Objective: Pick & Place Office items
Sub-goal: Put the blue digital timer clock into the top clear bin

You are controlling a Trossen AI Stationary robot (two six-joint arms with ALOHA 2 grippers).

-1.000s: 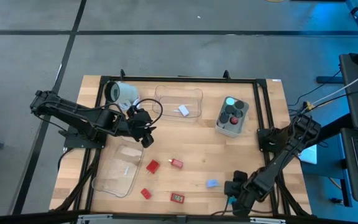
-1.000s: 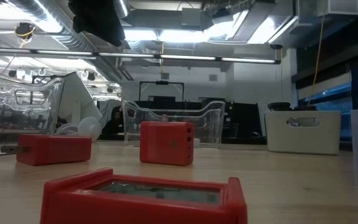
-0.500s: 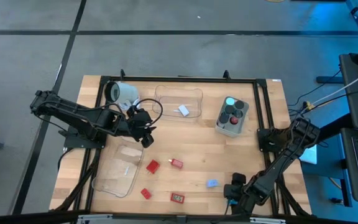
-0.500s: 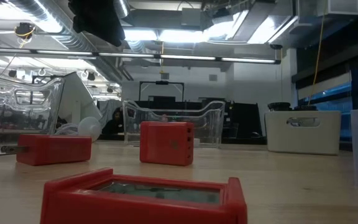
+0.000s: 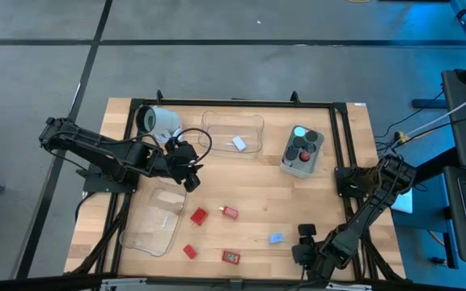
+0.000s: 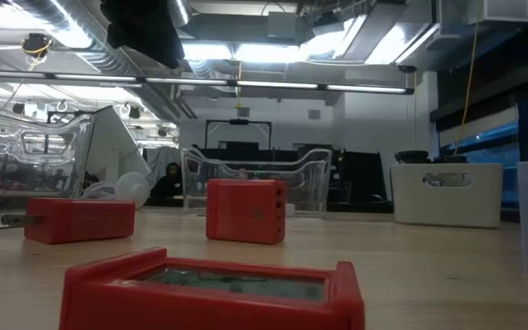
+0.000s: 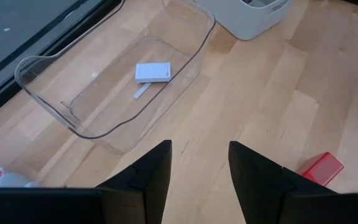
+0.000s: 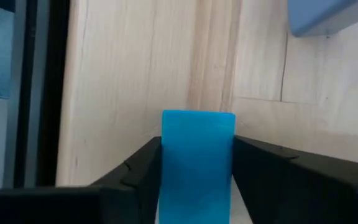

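I read this job as roughly halfway: the grey square tub (image 5: 302, 153) at the far right of the table (image 5: 330, 202) already holds several black round knobs and a teal piece, and the pale lavender piece (image 7: 152, 72) lies flat in the far clear tray (image 7: 55, 106), while four red blocks are loose on the bare wood near the front, among them one by the near tray (image 5: 199, 216), one beside it (image 5: 230, 212), one at the front edge (image 5: 232, 257) and a small one (image 5: 189, 250), with a light blue block (image 5: 276, 238) to their right. My right gripper (image 8: 197, 186) sits at the front right corner of the table with its dark fingers at both sides of a bright blue block (image 8: 197, 149), a smooth, flat-faced plastic slab, so that one is not yet picked. My left gripper (image 7: 199, 168) hangs between the white mug (image 5: 157, 120) and the near clear tray (image 5: 152, 222), its fingers a narrow gap apart with nothing between them. The red blocks look hard and matte with squared edges; the front one shows a recessed greenish top in the low view (image 6: 211, 291). Both trays are thin, glossy, rounded at the corners and likely slippery
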